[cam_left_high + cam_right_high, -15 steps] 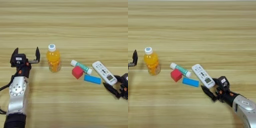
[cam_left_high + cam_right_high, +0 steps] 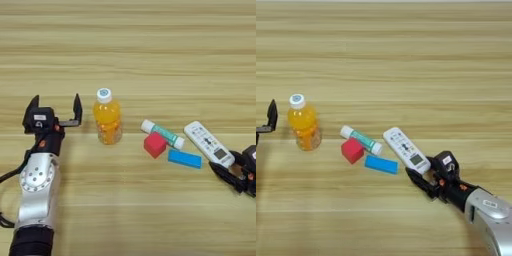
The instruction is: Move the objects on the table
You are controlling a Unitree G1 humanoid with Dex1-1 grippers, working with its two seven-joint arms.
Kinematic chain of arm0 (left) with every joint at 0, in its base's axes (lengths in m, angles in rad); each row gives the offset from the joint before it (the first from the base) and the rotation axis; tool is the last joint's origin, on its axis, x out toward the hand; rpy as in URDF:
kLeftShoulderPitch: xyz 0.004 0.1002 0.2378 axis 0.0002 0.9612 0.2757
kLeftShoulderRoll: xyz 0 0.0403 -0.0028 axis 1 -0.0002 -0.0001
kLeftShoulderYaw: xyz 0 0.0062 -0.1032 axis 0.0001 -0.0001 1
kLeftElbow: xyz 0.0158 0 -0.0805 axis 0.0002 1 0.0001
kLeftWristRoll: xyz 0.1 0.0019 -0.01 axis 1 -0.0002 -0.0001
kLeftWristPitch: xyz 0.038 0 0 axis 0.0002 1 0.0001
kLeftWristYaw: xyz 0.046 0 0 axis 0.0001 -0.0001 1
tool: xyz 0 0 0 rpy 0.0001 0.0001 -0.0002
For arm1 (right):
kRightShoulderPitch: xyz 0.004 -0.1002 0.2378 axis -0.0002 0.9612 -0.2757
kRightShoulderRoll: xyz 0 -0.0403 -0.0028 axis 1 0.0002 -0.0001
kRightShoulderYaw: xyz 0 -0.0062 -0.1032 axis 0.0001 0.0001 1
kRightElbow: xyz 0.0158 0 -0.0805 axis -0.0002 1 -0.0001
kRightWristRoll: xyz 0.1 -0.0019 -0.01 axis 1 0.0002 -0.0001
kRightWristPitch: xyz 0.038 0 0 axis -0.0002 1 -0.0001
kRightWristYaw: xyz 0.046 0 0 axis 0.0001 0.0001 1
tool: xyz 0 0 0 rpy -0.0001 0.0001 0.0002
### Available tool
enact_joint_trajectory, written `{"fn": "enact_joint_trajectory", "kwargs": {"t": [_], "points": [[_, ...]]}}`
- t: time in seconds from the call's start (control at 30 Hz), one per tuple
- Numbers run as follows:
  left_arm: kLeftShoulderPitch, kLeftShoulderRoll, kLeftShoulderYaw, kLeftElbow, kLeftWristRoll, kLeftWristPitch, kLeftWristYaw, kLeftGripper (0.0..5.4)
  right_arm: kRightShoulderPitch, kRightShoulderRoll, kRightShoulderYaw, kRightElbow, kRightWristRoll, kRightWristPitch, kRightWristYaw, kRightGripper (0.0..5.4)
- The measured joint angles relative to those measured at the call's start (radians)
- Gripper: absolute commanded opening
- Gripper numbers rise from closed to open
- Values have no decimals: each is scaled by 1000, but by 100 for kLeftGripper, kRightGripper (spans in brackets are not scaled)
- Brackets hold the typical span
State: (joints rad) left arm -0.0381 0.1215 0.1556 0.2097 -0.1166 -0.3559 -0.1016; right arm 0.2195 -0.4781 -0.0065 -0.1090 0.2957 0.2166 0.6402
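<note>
An orange juice bottle with a white cap stands upright left of the middle. My left gripper is just to its left, open, with its right finger a short gap from the bottle. A green-white tube lies slanted, and a red cube touches its near side. The flat blue block lies right of the cube. A white remote lies diagonally. My right gripper is closed on the remote's near end, one finger below it and one to its right.
The light wooden table stretches wide beyond the things, with plank grain running left to right. My left arm's silver forearm lies along the near left, and the right forearm enters from the near right corner.
My left gripper has shifted slightly right, closer to the bottle. The right gripper has crept a little toward the remote's end. The things on the table have not moved.
</note>
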Motion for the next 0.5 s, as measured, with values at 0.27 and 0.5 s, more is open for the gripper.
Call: {"fn": "enact_joint_trajectory", "kwargs": {"t": [0.27,0.5], "points": [[-1,0,-3,11,0,-4,1,540,-17,11,-10,1,-1,-16,-2,290],[-6,-2,-3,22,0,-8,2,540,-20,11,-29,-80,7,-47,2,290]]}}
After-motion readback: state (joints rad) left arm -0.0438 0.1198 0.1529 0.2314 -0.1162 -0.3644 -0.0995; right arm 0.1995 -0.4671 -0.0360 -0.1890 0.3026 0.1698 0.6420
